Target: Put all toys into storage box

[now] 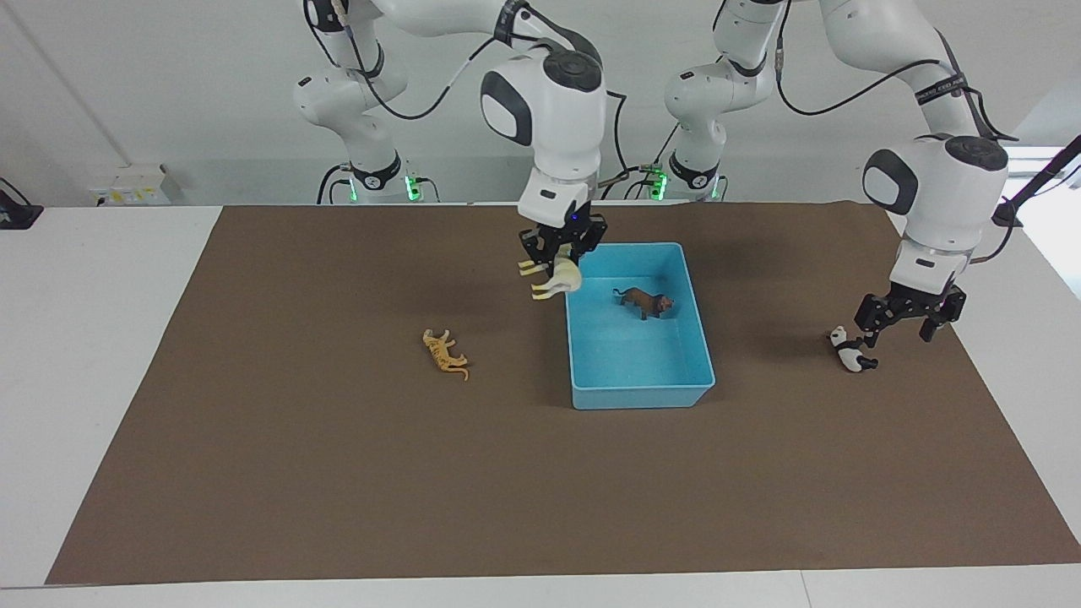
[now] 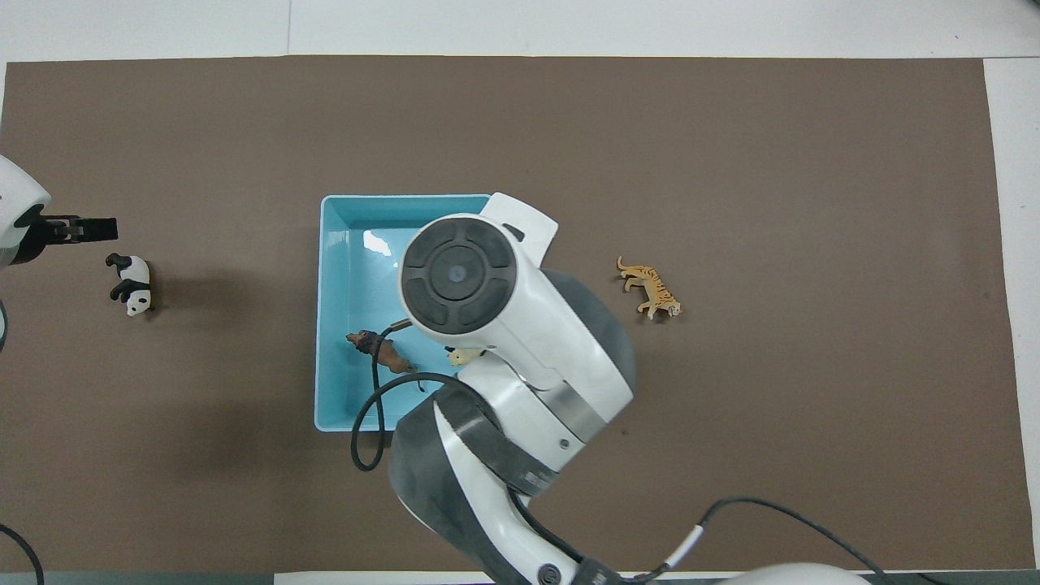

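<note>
Over the light blue rectangular plastic storage box's (image 1: 686,287) rim, the right gripper (image 1: 559,263) clamps the pale cream camel-like figurine (image 1: 559,279), legs toward the right arm's end. Inside stands the dark brown lion figurine (image 1: 646,301), lengthwise across the box. The left gripper (image 1: 902,328) hangs open over the black-and-white panda figurine (image 1: 850,350).

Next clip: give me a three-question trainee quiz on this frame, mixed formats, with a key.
1. True or false: the lion lies in the box.
2. How many toys lie on the mat outside the box?
3. What does the right gripper hold? A tiger B camel C panda

Key: 1 true. 2 two, the tiger and the panda; the left gripper is open over the panda. 3 B, over the box's rim.
</note>
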### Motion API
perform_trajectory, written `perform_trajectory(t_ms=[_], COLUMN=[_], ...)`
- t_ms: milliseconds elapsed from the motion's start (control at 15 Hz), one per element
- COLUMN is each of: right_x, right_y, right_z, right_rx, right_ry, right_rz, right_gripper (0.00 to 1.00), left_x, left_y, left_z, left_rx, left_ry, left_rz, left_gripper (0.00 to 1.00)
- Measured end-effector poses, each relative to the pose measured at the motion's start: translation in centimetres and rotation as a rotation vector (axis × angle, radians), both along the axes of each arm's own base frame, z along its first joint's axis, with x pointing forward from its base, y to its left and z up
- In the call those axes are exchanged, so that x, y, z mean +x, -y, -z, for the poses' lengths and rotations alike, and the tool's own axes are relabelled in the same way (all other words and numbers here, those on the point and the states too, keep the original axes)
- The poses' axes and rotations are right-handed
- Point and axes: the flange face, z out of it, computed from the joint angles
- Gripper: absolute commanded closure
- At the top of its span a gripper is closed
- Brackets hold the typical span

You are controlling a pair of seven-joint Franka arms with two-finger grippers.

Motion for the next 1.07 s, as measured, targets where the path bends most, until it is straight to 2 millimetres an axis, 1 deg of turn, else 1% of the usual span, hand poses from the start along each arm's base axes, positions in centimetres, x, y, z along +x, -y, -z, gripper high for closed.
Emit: perform_trajectory(t_ms=[133, 200, 267, 333, 400, 533, 600, 667, 733, 800, 867, 933, 1000, 1067], right_x=[1.1, 1.5, 1.8, 2.0, 2.2, 2.5, 2.8, 3.4, 4.5, 5.8, 7.1, 8.4, 9.4, 10.2], right_y=[-3.8, -5.3, -6.2, -6.7, -6.8, -6.3, -5.7, -4.7, -3.0, -0.9, 1.6, 4.3, 7.4, 10.1], right_z=[4.8, 7.2, 8.6, 9.4, 9.7, 9.0, 8.6, 7.8, 6.6, 4.8, 2.6, 0.3, -1.8, -3.1], right_rx=[-0.037, -0.04, -0.032, -0.027, -0.026, -0.042, -0.057, -0.068, -0.074, -0.07, -0.057, -0.046, -0.044, -0.049], right_ry=[0.014, 0.019, 0.028, 0.032, 0.034, 0.026, 0.017, 0.011, 0.007, 0.005, 0.006, 0.008, 0.0, -0.017], right_rz=[0.008, 0.009, 0.009, 0.017, 0.028, 0.06, 0.079, 0.105, 0.136, 0.174, 0.209, 0.225, 0.214, 0.174], right_gripper=[1.0, 1.0, 1.0, 0.01, 0.0, 0.0, 0.0, 0.0, 0.0, 0.0, 0.0, 0.0, 0.0, 0.0], left_x=[0.1, -0.1, -0.3, -0.4, -0.5, -0.6, -0.5, -0.6, -0.6, -0.7, -0.8, -1.0, -1.3, -1.4], left_y=[-0.9, -1.1, -1.0, -0.9, -0.8, -0.6, -0.6, -0.6, -0.6, -0.7, -0.8, -0.9, -1.0, -1.0], left_z=[2.2, 3.1, 4.0, 4.9, 6.0, 8.0, 8.5, 8.9, 9.2, 9.6, 10.0, 10.4, 10.7, 10.9], left_rx=[-0.003, -0.006, -0.008, -0.009, -0.012, -0.018, -0.02, -0.021, -0.023, -0.025, -0.027, -0.028, -0.03, -0.031], left_ry=[-0.011, -0.022, -0.023, -0.019, -0.019, -0.029, -0.034, -0.039, -0.045, -0.051, -0.059, -0.067, -0.074, -0.077], left_rz=[-0.005, -0.006, -0.004, -0.002, 0.001, 0.004, 0.005, 0.005, 0.004, 0.002, 0.0, -0.001, -0.003, -0.004], left_gripper=[0.0, 0.0, 0.0, 0.0, 0.0, 0.0, 0.0, 0.0, 0.0, 0.0, 0.0, 0.15, 0.35, 0.54])
